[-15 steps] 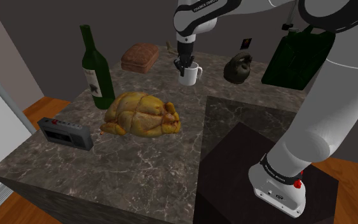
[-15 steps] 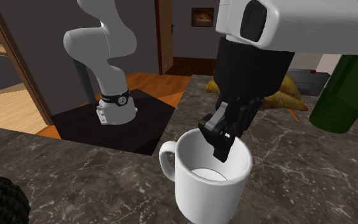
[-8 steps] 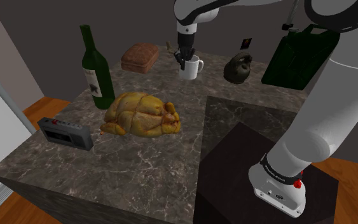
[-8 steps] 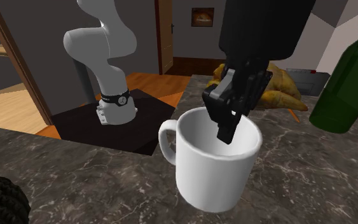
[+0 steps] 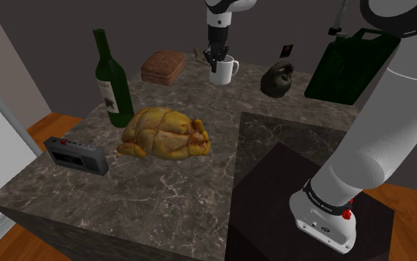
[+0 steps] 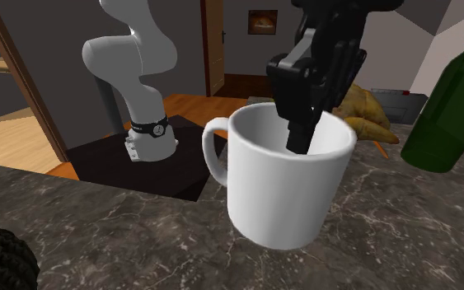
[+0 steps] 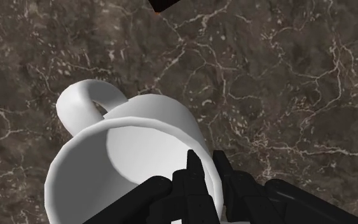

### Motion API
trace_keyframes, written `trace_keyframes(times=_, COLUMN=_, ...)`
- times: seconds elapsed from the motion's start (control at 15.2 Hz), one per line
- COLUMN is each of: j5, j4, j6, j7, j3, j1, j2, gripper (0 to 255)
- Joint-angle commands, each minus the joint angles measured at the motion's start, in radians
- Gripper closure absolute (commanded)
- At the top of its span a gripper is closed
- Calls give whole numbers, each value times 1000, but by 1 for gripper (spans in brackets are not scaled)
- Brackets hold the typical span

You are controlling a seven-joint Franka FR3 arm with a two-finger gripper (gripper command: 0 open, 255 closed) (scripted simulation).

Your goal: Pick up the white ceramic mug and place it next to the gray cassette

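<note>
My black gripper (image 5: 215,58) is shut on the rim of the white mug (image 5: 223,71), one finger inside and one outside, and holds it clear of the dark marble counter (image 5: 169,185) at the back. The mug (image 6: 283,181) hangs upright with its handle toward the second exterior view's left; the gripper (image 6: 304,123) clasps its far wall. In the wrist view the mug (image 7: 126,165) is under the gripper (image 7: 206,181), with the rim pinched between the fingers. The grey cassette player (image 5: 76,154) lies near the counter's front left corner, far from the mug.
A roast chicken (image 5: 166,133) lies mid-counter between mug and cassette player. A green wine bottle (image 5: 112,80) stands at the left, a brown loaf (image 5: 163,66) at the back, a dark kettlebell (image 5: 277,79) and a green canister (image 5: 346,67) at the back right. The stand (image 5: 303,200) is at lower right.
The gripper has lifted the mug straight up off the counter over the last second; it now hangs higher. Nothing else has moved.
</note>
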Motion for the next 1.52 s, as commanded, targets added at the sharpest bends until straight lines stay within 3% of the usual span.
trace_keyframes(times=0.0, j5=0, j4=22, j6=-26, j7=-3, j3=-1, j1=-1, j2=-4, gripper=255)
trace_keyframes(times=0.86, j5=1, j4=189, j6=-196, j7=-5, j3=-1, j1=-1, j2=-7, gripper=255)
trace_keyframes(times=1.45, j5=9, j4=67, j6=-174, j7=193, j3=92, j1=105, j2=-105, gripper=255)
